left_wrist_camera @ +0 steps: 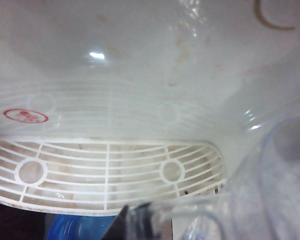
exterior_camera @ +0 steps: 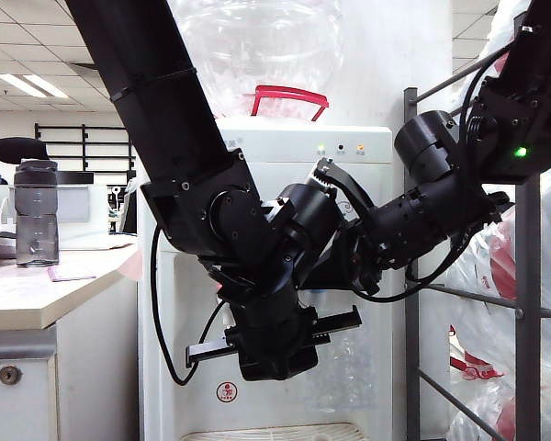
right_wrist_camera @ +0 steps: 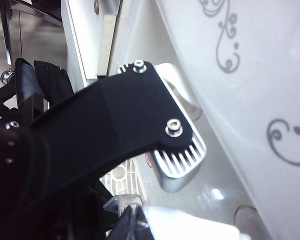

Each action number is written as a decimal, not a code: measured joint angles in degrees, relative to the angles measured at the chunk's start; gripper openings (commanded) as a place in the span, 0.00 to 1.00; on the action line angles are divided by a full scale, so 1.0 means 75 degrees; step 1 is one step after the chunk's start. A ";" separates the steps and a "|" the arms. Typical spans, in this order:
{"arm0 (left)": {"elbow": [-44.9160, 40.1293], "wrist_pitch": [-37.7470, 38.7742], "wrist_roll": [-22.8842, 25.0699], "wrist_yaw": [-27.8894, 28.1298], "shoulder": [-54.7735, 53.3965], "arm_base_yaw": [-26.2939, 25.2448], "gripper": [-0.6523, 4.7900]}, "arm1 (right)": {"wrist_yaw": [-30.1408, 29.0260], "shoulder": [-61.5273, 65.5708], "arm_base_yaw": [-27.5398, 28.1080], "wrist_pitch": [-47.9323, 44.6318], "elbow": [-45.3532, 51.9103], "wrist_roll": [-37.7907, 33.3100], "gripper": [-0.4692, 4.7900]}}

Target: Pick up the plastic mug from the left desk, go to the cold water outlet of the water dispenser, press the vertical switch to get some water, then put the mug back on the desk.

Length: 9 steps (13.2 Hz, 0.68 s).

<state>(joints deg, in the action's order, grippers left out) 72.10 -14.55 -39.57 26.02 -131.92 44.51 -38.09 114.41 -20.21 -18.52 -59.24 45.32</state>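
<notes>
The white water dispenser (exterior_camera: 367, 156) fills the middle of the exterior view, with both black arms reaching into its tap recess. My left gripper (left_wrist_camera: 135, 225) is shut on the plastic mug (left_wrist_camera: 282, 190), whose clear crinkled wall hangs above the drip grille (left_wrist_camera: 105, 170). The mug (exterior_camera: 349, 367) shows faintly beside the left gripper (exterior_camera: 275, 354). My right gripper (right_wrist_camera: 135, 222) is shut, its tips against a blurred white part (right_wrist_camera: 190, 225). The arms hide the cold water outlet and the vertical switch. No water can be made out. The left desk (exterior_camera: 37, 294) stands at the left.
A smoky-grey bottle (exterior_camera: 37, 216) with a black cap stands on the desk. A grey metal rack (exterior_camera: 528, 303) with plastic bags stands right of the dispenser. A large clear jug (exterior_camera: 257, 46) sits on top of it. The left gripper's ribbed bracket (right_wrist_camera: 180, 160) crosses the right wrist view.
</notes>
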 measured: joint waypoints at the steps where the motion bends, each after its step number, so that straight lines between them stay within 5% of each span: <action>1: 0.0000 0.0000 0.0000 0.0000 0.0000 0.0000 0.11 | 0.0035 -0.0029 0.0000 0.0029 0.0009 -0.0032 0.08; 9: -0.0015 0.0012 0.0023 -0.0058 0.0000 0.0047 0.11 | 0.0685 -0.1227 0.0058 0.0874 0.0015 -0.0268 0.08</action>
<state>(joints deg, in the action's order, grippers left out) 71.99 -14.46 -39.40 25.58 -131.92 44.86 -32.95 105.21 -19.77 -11.97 -59.13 43.31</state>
